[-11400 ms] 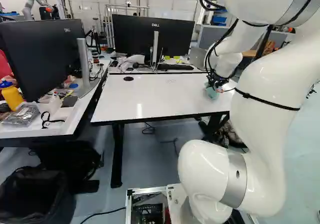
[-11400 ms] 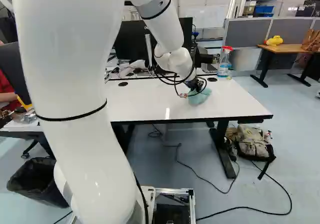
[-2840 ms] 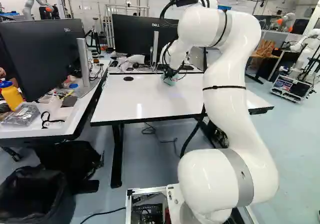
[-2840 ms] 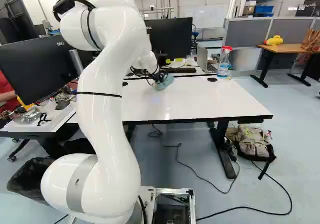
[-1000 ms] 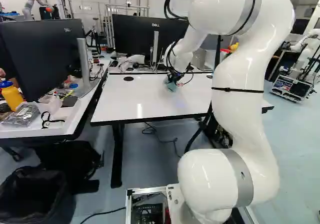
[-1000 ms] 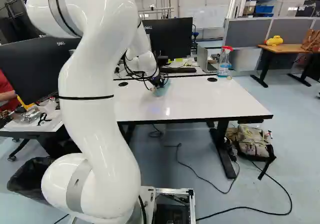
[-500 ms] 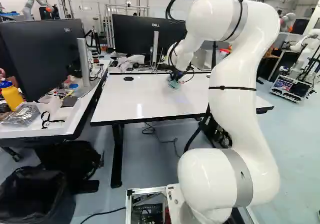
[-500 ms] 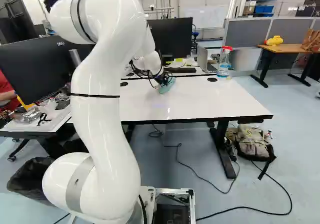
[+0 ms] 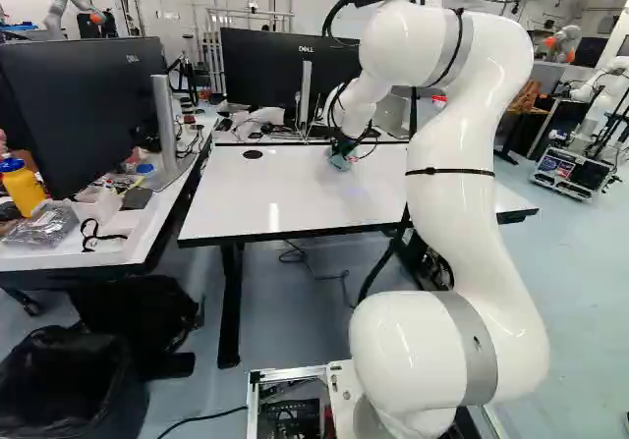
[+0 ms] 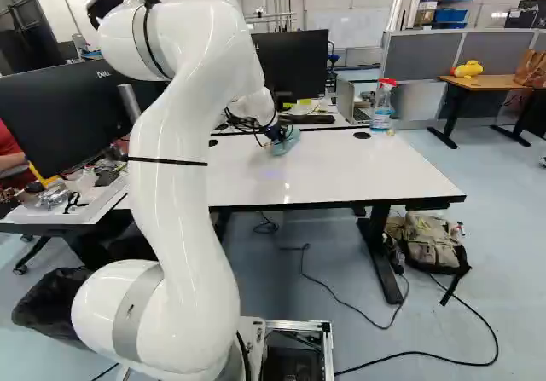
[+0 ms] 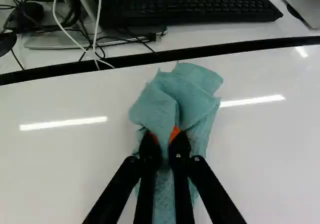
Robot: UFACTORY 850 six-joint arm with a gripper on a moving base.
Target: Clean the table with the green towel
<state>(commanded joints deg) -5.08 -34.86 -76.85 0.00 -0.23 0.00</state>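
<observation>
Leftward and a little farther from the base, the gripper [image 9: 343, 148] has carried the green towel [image 11: 197, 83] across the table [image 9: 285, 189] since the earliest picture; the arm has swung with it. Between the orange pads [image 11: 173, 133], the gripper [image 11: 164, 136] pinches a bunched fold. The towel lies under and just ahead of it, its long axis roughly along the fingers, the far end leaning toward the laptop [image 11: 302, 1]. Ahead is the keyboard [image 11: 220, 4]. Right of the gripper, the right base view shows a spray bottle [image 10: 382, 108], mostly hidden in the left base view, which alone shows another robot [image 9: 575, 172] well beyond.
</observation>
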